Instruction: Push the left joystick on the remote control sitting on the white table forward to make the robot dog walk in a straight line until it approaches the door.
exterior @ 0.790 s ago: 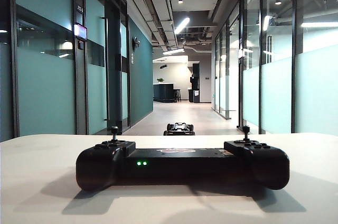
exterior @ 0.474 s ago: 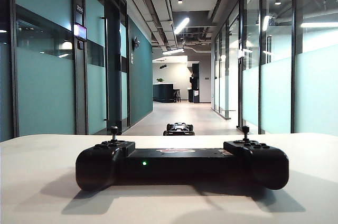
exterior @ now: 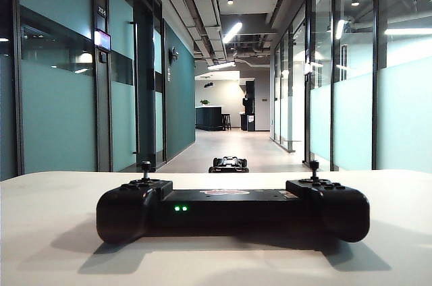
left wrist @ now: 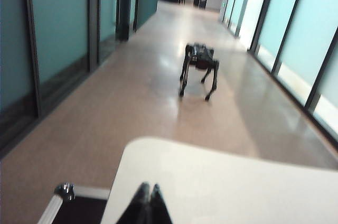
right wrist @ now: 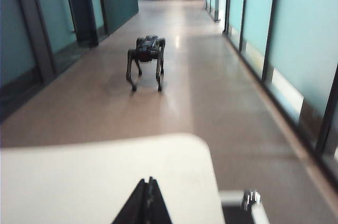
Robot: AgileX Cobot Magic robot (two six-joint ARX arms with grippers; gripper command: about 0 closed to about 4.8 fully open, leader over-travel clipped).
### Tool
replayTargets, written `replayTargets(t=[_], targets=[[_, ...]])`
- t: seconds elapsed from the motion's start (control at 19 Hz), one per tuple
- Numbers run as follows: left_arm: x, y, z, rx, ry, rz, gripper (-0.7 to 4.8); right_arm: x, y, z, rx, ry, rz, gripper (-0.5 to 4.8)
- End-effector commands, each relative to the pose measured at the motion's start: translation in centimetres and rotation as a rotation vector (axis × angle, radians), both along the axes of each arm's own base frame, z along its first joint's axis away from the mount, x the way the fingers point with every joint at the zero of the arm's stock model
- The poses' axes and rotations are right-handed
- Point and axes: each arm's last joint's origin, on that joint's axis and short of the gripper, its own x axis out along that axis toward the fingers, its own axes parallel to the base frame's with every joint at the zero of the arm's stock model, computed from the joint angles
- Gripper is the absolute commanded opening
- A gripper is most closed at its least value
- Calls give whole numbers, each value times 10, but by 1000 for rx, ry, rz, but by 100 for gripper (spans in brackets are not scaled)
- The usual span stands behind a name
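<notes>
Both your grippers, left point(left wrist: 147, 196) and right point(right wrist: 148, 192), hang closed and empty; the dog point(exterior: 229, 163) waits at twelve o'clock. Next: reach the left joystick point(exterior: 146, 168).

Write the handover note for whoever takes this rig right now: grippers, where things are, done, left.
Left gripper: shut, empty, above the white table near its edge.
Right gripper: shut, empty, likewise at the table's edge.
Remote control lies on the table, two green lights lit; left joystick upright, untouched.
Robot dog stands on all fours in the corridor beyond the table.
Done: nothing yet.
Left: reach the left joystick and push it forward; walk the dog to the door.
</notes>
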Motion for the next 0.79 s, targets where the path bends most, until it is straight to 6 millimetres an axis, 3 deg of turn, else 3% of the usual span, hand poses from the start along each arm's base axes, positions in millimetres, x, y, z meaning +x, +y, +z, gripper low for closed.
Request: replayTargets(t=[0.05,0.32,0.47,0.79], targets=[[-5,0,20,10,-63,2,-5,-9,1,36,-9,-114,-3,-2],[-10,0,52,49,-53,5,-5,-9,2,84,-11,-119,23,-2],[-6,-1,75,51,-28,-25,-5,5,8,112,-7,-56,123,-2],[16,-4,117,48,121,-130,-5,34,40,142,47,153,269,-3]])
